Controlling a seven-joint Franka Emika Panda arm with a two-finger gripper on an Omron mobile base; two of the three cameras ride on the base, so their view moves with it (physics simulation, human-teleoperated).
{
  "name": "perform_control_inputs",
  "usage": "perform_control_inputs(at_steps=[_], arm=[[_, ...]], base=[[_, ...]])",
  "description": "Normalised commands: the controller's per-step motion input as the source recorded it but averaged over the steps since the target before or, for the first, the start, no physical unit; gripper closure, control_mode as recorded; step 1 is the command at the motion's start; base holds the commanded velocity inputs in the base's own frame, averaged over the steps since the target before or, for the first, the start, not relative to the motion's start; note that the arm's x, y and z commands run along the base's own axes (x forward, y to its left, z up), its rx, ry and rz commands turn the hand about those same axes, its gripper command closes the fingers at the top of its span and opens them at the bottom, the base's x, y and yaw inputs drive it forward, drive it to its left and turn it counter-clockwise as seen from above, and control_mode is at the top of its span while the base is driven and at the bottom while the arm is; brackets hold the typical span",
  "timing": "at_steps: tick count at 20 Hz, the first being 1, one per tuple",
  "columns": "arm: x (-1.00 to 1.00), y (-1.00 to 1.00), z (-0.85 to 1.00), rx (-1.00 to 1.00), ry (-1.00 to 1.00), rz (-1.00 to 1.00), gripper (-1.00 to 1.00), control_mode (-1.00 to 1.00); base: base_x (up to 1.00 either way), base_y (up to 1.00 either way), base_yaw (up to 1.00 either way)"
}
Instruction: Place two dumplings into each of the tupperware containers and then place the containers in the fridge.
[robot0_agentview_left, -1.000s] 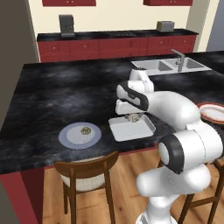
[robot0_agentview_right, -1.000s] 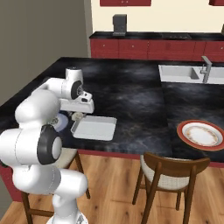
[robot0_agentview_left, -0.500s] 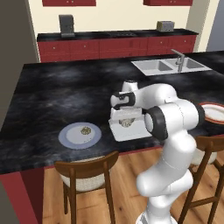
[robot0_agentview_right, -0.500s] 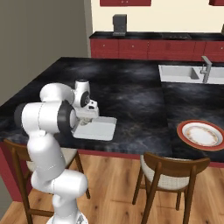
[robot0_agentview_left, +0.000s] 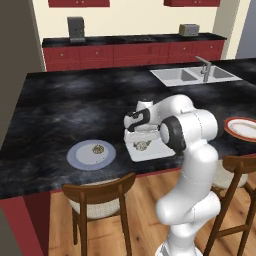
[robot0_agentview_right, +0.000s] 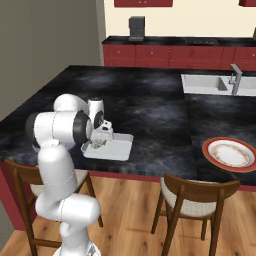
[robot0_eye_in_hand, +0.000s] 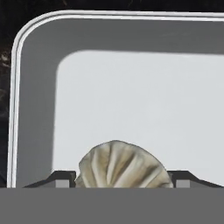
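Pleated, ribbed beige dumpling (robot0_eye_in_hand: 124, 165) held just above smooth floor of shallow white plastic rect. tray w/ rounded corners (robot0_eye_in_hand: 37, 92), on black marbled counter (robot0_agentview_left: 65, 110). Gripper (robot0_eye_in_hand: 123, 178) low over tray, fingers closed on either side of dumpling, gripping it.

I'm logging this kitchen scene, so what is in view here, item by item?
tupperware container: one, white, on the counter's near edge
dumplings: two, beige; one held over the container, one on the blue-grey plate
blue-grey plate: one, left of the container
red-rimmed plate: one, counter's right end
sink: one, grey, with faucet
chairs: two, wooden; one left, one right
counter: one, black
gripper: one, closed on the dumpling over the container
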Motion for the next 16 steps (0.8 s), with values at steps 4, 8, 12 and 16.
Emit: perform_control_inputs(at_steps=[4,8,12,16], arm=[[0.04,0.0,0.0,0.0,0.0,0.0,-1.0,-1.0],[0.09,0.04,0.05,0.0,0.0,0.0,-1.0,-1.0],[0.0,0.0,0.08,0.0,0.02,0.0,-1.0,-1.0],[0.0,0.73,0.43,-0.06,0.0,0.0,-1.0,-1.0]], base=[[0.0,0.0,0.0],[0.0,0.0,0.0],[0.0,0.0,0.0],[0.0,0.0,0.0]])
